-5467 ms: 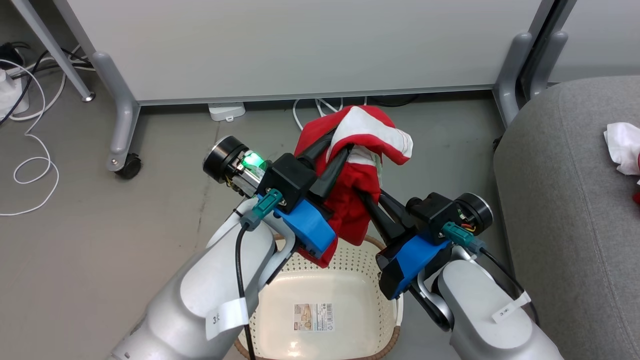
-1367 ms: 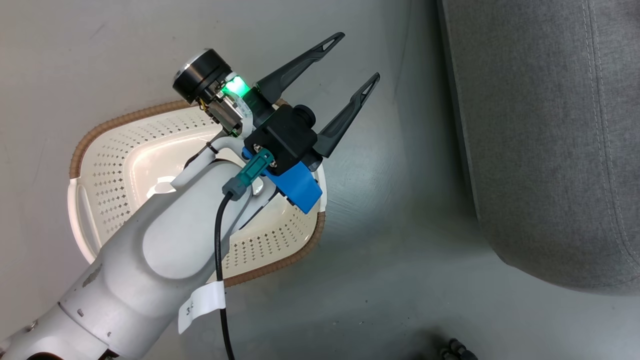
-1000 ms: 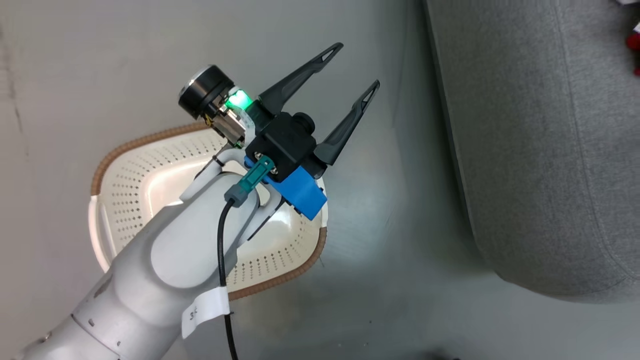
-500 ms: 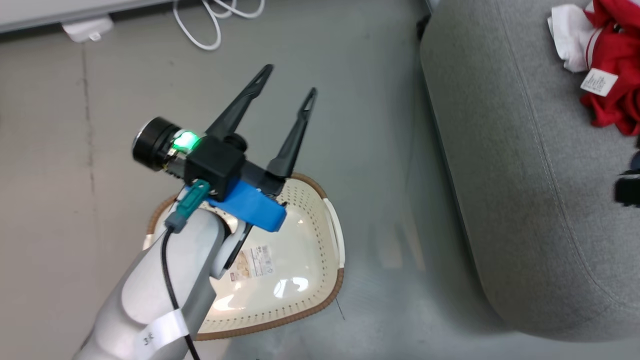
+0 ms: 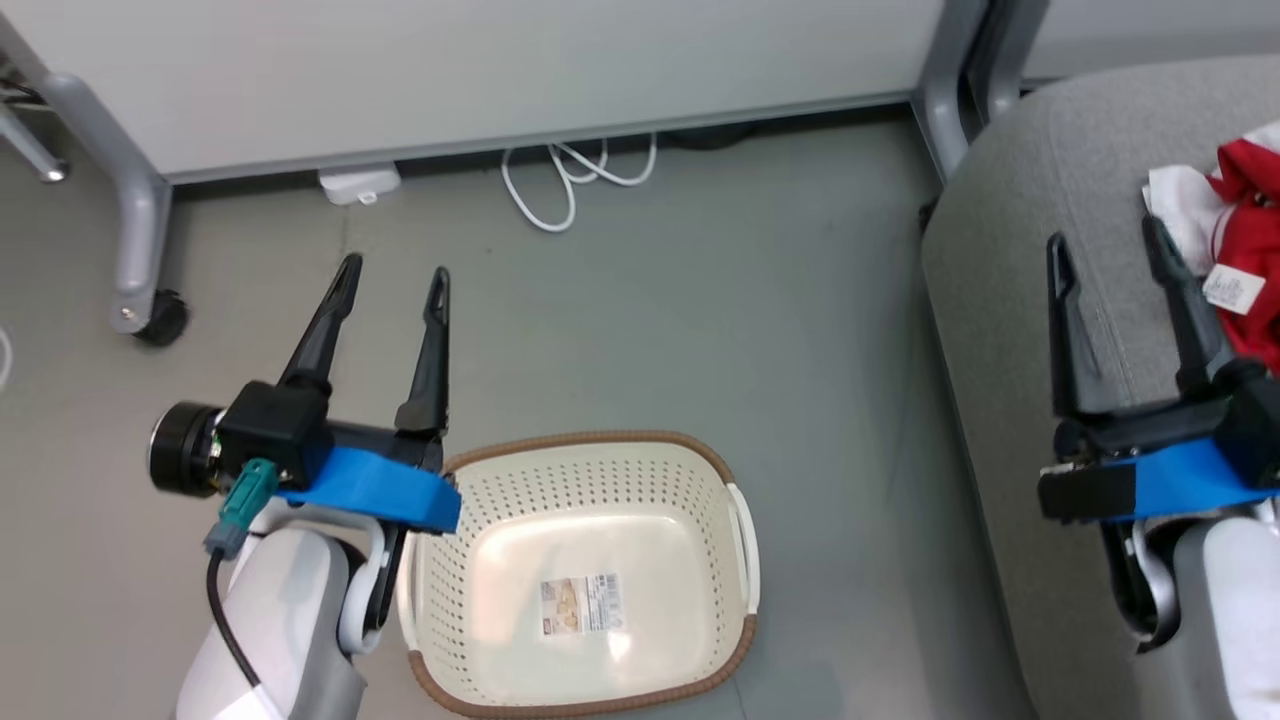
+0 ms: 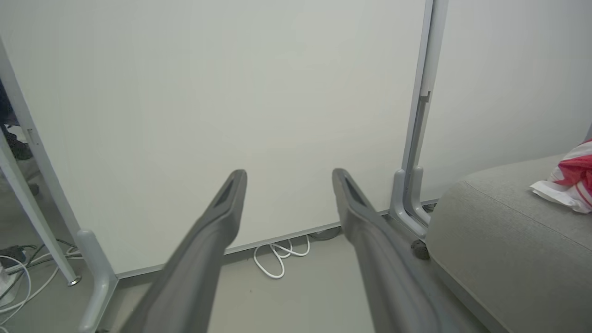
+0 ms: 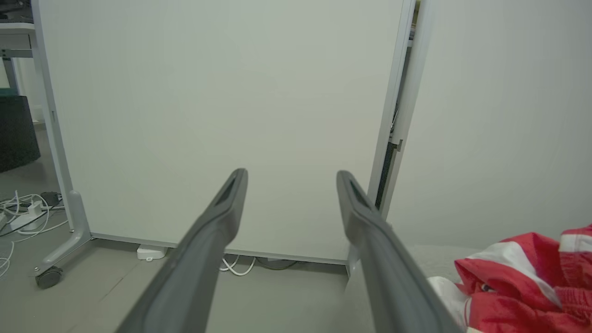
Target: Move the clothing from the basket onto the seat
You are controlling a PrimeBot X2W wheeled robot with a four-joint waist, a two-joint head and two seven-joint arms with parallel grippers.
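The basket [image 5: 590, 438] stands on the floor [image 5: 700, 320], a sticker [image 5: 583, 606] on its inner bottom. The seat [image 5: 1010, 330] is to its right, apart from it. The clothing [image 5: 1245, 215] lies on the seat, toward its far right. Behind the basket stands a partition panel [image 5: 500, 70], with a coiled cable [image 5: 575, 178] on the floor at its foot. The left gripper [image 5: 394, 270] hangs over the floor by the basket's left rear corner. The right gripper [image 5: 1102, 236] hangs over the seat, just left of the clothing.

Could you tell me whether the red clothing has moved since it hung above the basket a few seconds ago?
Yes: the red clothing has gone to the right, from above the basket onto the grey seat.
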